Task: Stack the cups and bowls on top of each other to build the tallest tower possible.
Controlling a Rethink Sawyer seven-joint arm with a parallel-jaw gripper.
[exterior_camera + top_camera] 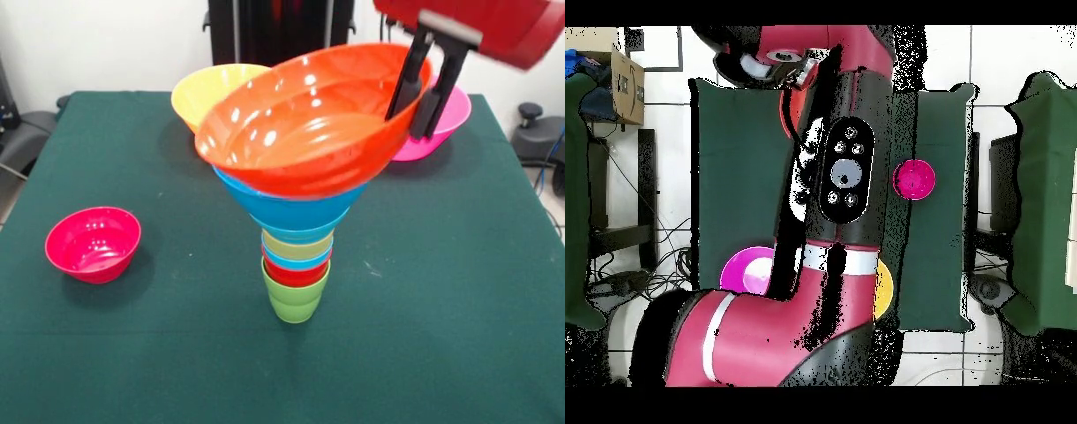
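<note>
The wide red-orange bowl [313, 119], tilted above the tower [297, 238] at mid-table, is gripped at its right rim by the gripper [424, 93]; the magenta bowl [93, 244] is set well apart.

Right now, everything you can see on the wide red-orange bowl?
The wide red-orange bowl is glossy, plastic-looking, with bright highlights inside and nothing in it. It hangs open side up above the very top of the tower, tilted, with the blue bowl beneath. The claw grips its right rim, one black finger inside and one outside. In the overhead view the arm hides almost all of it.
</note>
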